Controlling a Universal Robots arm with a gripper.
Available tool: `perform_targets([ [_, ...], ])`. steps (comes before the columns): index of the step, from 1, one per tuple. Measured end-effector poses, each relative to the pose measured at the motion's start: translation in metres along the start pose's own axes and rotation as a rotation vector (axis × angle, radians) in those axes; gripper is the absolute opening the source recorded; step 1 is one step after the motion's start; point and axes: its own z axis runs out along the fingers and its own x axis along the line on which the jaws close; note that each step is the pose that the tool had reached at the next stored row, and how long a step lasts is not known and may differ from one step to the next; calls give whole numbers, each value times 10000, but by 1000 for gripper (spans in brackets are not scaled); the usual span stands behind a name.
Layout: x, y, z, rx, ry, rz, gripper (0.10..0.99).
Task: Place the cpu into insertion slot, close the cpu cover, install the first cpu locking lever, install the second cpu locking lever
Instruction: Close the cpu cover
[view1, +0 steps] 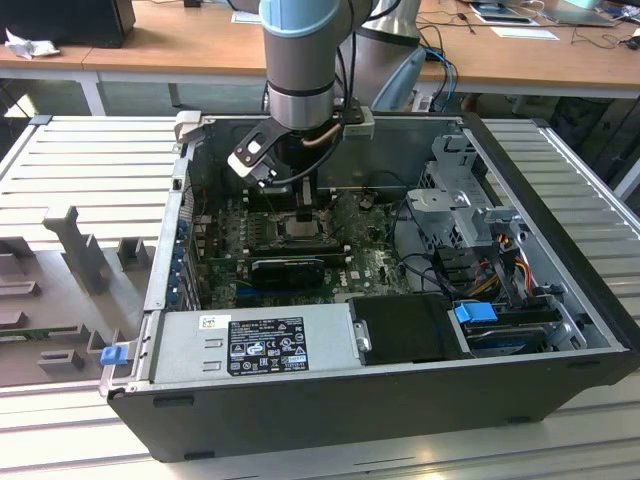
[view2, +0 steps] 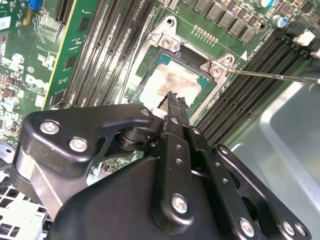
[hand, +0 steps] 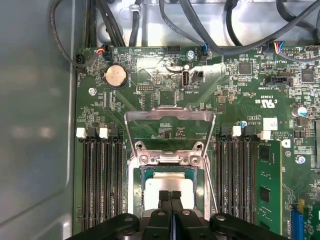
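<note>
Exterior view's left: grey moulded tray (view1: 60, 290) on the ribbed surface (view1: 90, 160); centre: open computer case (view1: 330, 410), arm (view1: 300, 60) down inside it; end effector (hand: 170, 195) closed, tips pressed together, gripping nothing, over the cpu (hand: 154, 185), contact unclear; cpu seated in the insertion slot (hand: 134, 200); cpu cover (hand: 170, 115) hinged up, open; thin lever rod (view2: 275, 76) juts out from the socket corner.
</note>
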Motion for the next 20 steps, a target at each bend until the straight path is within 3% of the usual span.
perform_targets([
  [4, 4, 7, -100, 0, 0, 0, 106],
  [9, 5, 58, -115, 1, -1, 0, 106],
  [13, 12, 68, -247, 0, 0, -1, 106],
  [18, 12, 127, -252, 2, -2, -1, 106],
  [20, 16, 132, -304, 0, 0, -1, 106],
])
